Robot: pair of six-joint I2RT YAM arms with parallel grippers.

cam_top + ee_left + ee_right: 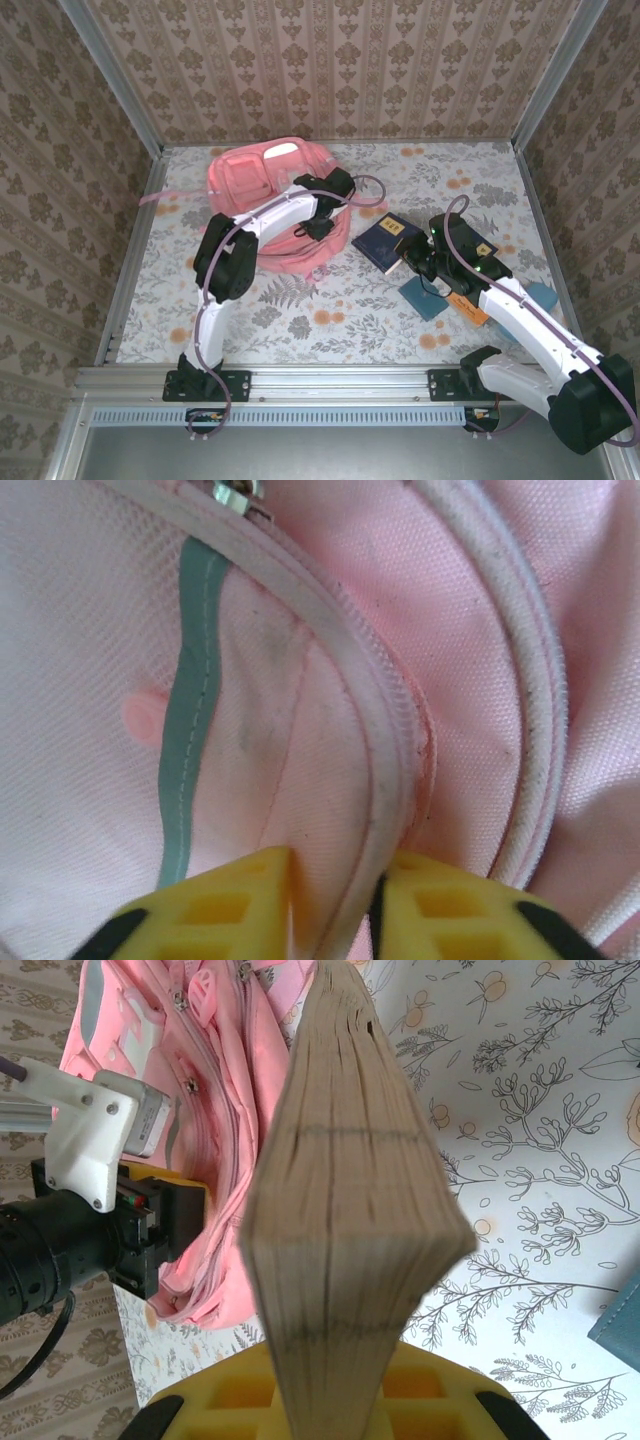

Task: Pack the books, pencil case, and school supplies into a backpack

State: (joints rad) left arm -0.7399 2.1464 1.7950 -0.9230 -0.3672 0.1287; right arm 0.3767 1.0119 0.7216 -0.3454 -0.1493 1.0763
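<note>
Left tool [335,885]: yellow pads drawn narrow, pinching the piped zip rim of the large salmon-pink fabric backpack [110,630], which lies at the far left of the floral-patterned bench [350,310].
Right tool [330,1385]: clamped on the thick dark navy book [340,1210], page edges towards the wrist camera, just right of the backpack.
Small teal book [425,298], thin orange book [470,308]: flat on the bench beside the right arm.
Light blue pencil case [545,296]: partly hidden behind that arm.

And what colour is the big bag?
Salmon pink; the backpack shows best in the top external view.
</note>
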